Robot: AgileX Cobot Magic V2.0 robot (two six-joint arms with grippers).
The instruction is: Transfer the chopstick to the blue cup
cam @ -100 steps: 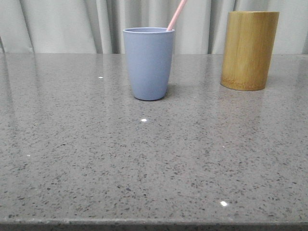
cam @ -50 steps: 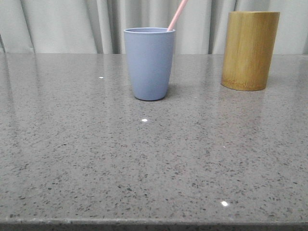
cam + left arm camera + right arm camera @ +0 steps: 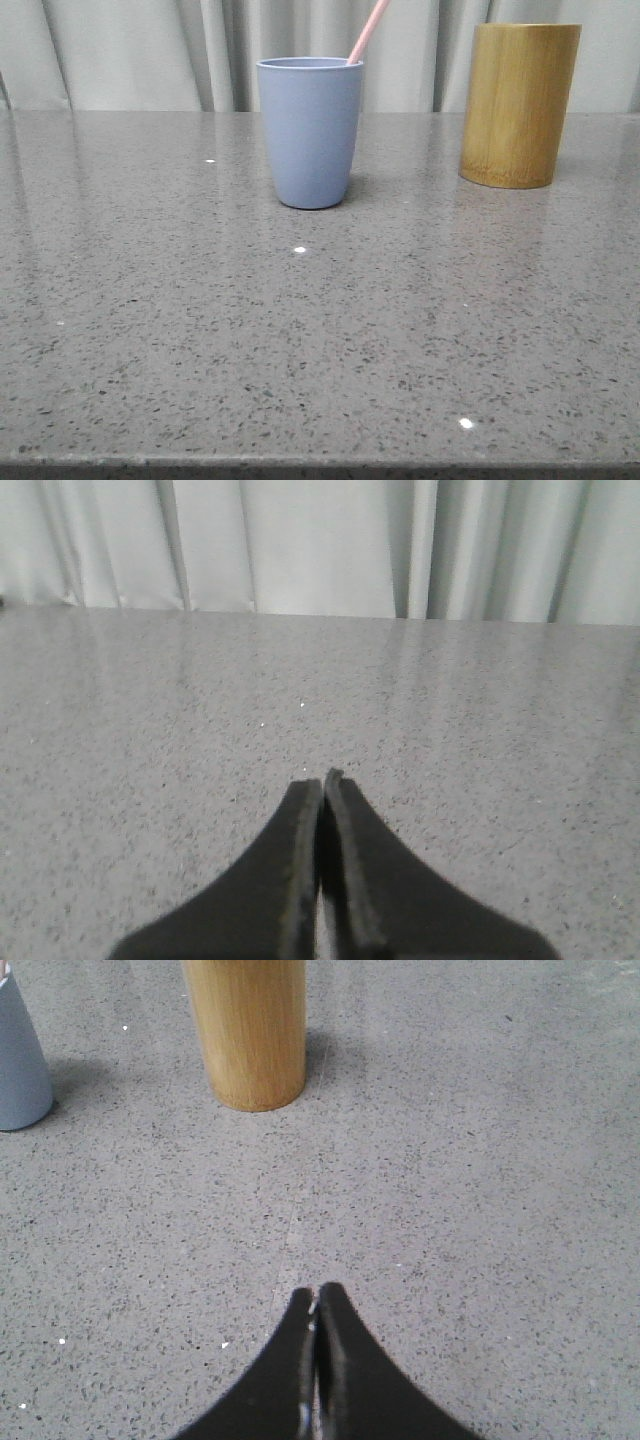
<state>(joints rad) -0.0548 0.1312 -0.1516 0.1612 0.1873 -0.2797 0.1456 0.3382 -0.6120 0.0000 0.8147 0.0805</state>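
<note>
Chopstick [image 3: 366, 32] standing in blue cup [image 3: 310, 131], pink shaft leaning out over the rim on the cup's right side, upper end cut off by the top edge of the front view; lower end hidden inside the cup. Cup upright on grey speckled counter [image 3: 300, 330], roughly mid-table toward the back, curtain [image 3: 130, 50] behind. Bamboo holder [image 3: 518, 104] to the right of the cup, well apart, also upright; nothing seen sticking out of it. Same holder [image 3: 245, 1030] from the right wrist camera, with a sliver of the cup [image 3: 20, 1060] at the frame edge beside it. Right gripper [image 3: 316, 1305] over bare counter, short of the holder, fingers pressed together, nothing between them. Left gripper [image 3: 322, 792] likewise closed tight and empty, facing open counter and curtain. Judged stage: transfer looks done, stick delivered and released, both arms clear of the cup. Next move, if any: nothing more than parking the arms, keeping well away from the leaning stick so the cup is not tipped. Whether the stick sits firmly on the cup's bottom: cannot tell.
</note>
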